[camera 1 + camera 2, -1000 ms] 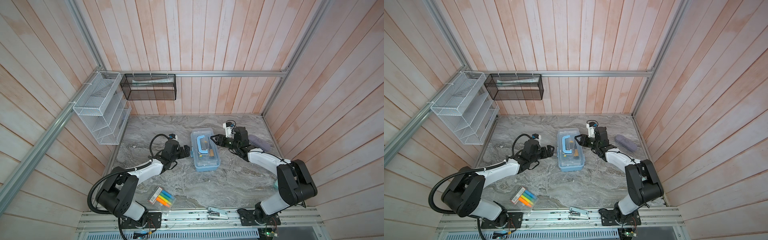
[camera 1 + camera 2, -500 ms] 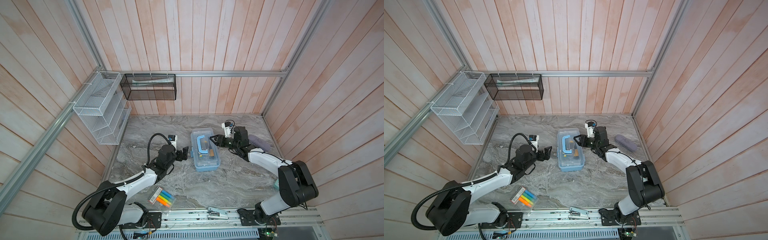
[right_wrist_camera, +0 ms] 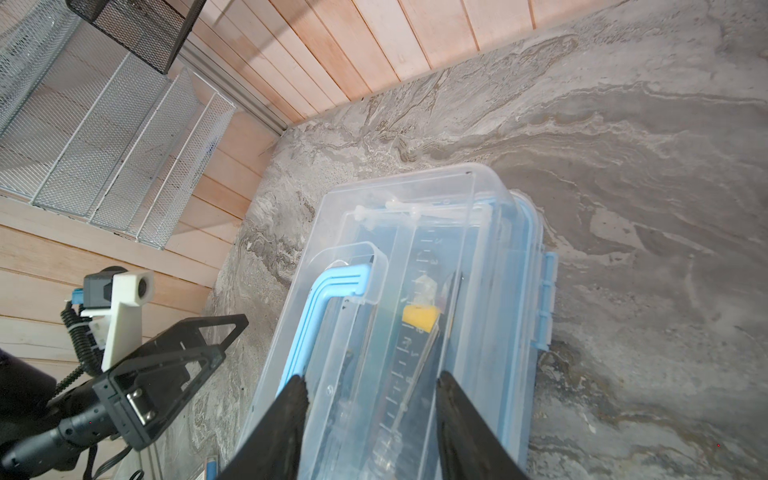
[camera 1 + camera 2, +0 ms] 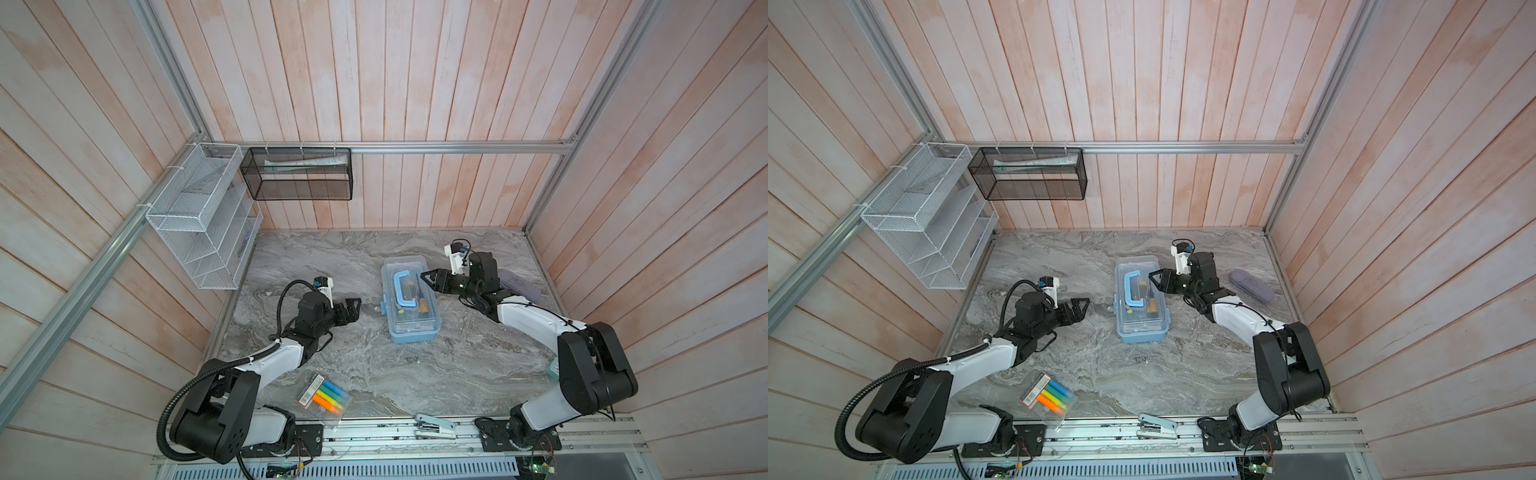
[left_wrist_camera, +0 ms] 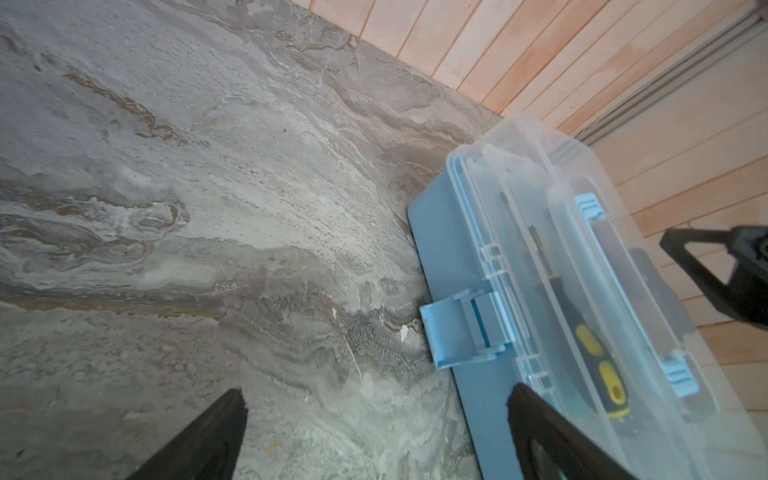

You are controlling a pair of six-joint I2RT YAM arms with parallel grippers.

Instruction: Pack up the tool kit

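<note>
Light-blue plastic under a clear lid, the kit (image 4: 409,309) lies in the middle of the marble table (image 4: 457,374). Its latch (image 5: 457,328) juts out sideways. Through the lid a ruler (image 3: 415,345) shows scale marks, but its digits are too blurred to read. The white label on the highlighter packet (image 4: 323,393) is also too small to read. The right gripper (image 3: 370,386) hovers over the lid beside the handle (image 3: 328,286), jaws partly apart, clamping nothing. The left gripper (image 4: 355,309) sits apart from the kit on its latch side, jaws spread wide.
</note>
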